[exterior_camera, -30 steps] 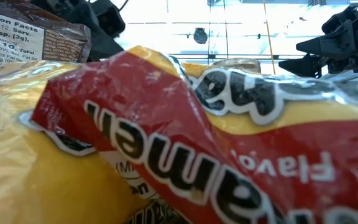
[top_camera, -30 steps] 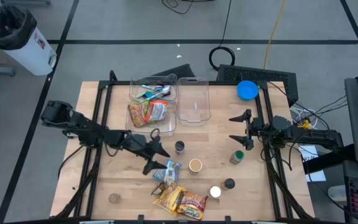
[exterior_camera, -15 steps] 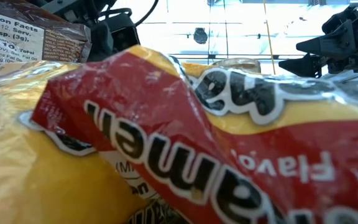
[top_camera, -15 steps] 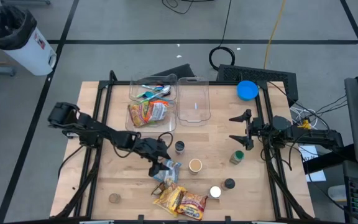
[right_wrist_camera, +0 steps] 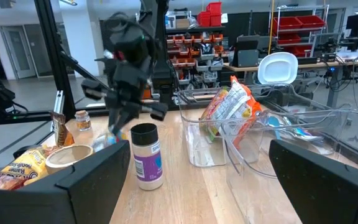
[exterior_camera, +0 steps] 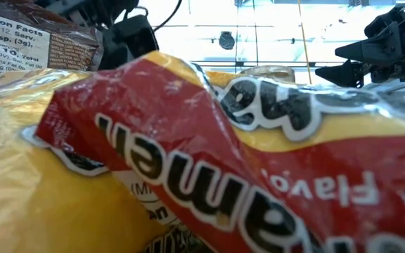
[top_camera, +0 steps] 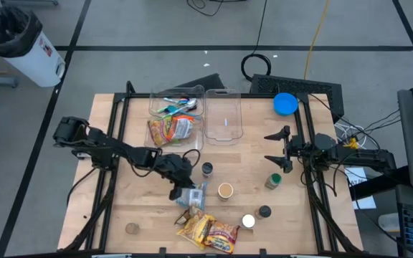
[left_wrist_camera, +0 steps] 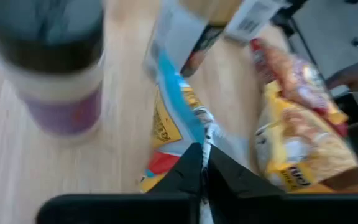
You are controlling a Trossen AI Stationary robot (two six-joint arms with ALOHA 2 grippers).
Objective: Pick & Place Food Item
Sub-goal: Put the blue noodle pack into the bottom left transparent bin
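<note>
Your left gripper (left_wrist_camera: 202,163) has its jaws pinched on the blue snack packet (left_wrist_camera: 176,118): prob light, crinkly, slippery film, so grip the edge seam.

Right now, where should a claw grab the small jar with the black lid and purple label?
Grip the small black-lidded jar across its round body, below the lid; it stands upright. Come from the side of the open right claw, over bare wooden table; the left claw, shut on the blue-and-white snack packet, crowds the other side.
</note>
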